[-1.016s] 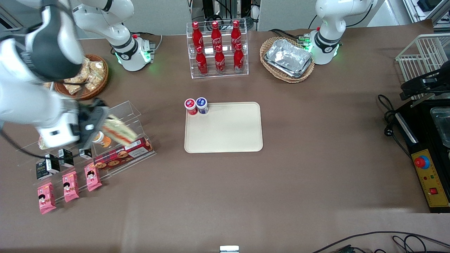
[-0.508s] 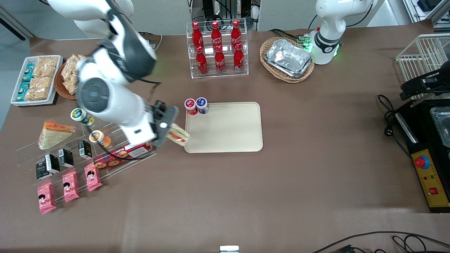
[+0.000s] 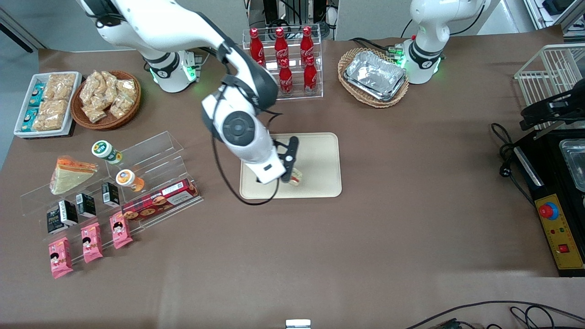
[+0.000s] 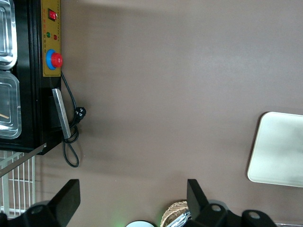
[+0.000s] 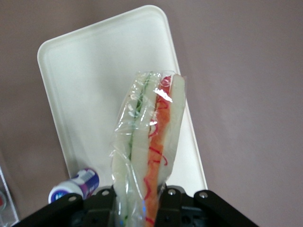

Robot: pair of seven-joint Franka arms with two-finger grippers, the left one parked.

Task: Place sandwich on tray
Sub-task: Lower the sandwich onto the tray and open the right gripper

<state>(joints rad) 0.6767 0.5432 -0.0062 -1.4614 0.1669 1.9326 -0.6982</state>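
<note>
The right arm reaches out from its base and bends down over the tray (image 3: 320,155), its gripper (image 3: 289,176) hanging above the tray's left half – fingers pinching the sandwich (image 5: 149,142) at its lower end. The sandwich stands upright in that grip, clear of the tray, filling stripe showing – a blue-capped bottle (image 5: 75,185) stands by the tray's rim

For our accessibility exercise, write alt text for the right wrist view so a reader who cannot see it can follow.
The gripper is shut on a clear-wrapped sandwich with green and red-orange filling, held above a cream tray on a brown table. A small blue-capped bottle stands at the tray's edge.
</note>
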